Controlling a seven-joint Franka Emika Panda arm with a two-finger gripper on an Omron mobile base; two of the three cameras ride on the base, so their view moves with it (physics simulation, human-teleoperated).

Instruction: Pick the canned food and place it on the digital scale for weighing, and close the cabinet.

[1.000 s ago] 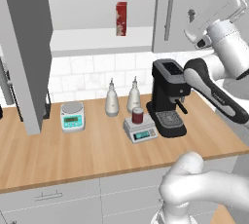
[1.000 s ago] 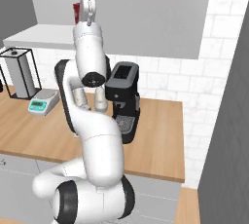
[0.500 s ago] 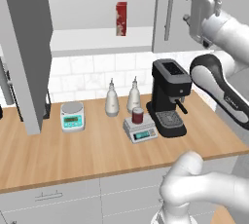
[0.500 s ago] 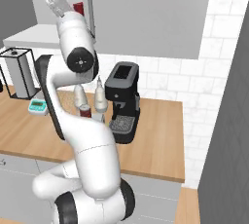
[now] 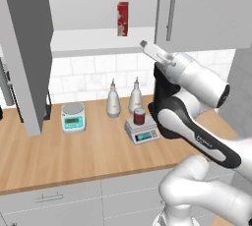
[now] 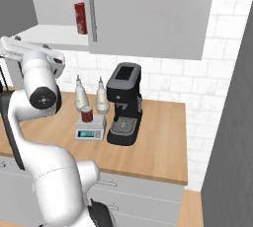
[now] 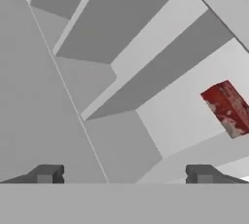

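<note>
The canned food (image 5: 140, 116) already stands upright on the platform of the digital scale (image 5: 143, 130), which sits on the bench (image 5: 74, 156) just in front of the two pale bottles (image 5: 113, 99) and beside the black coffee machine (image 6: 123, 103). So the weighing part looks done, and the step in hand is closing the cabinet (image 5: 197, 9).

The tool (image 7: 124, 174) is empty, its two fingertips (image 7: 44, 174) standing far apart. It is raised to about the level of the cabinet's open shelf and looks into the cabinet, where the red carton (image 7: 226, 107) stands on the shelf (image 5: 93, 41). The cabinet's left door (image 5: 27, 48) is swung wide open and hangs out over the bench, well left of the scale; the right door with its long bar handle (image 5: 171, 6) is shut.

The next move probably calls for carrying the arm across to the outer face or free edge of the open door and pushing it round toward the cabinet, keeping clear of the carton and of the things below.

The bench is a light wooden top with pale drawers (image 5: 54, 200) under it and white tile behind. A second scale with a round platform (image 5: 73, 117) stands left of the digital scale, near the open door's lower edge.
</note>
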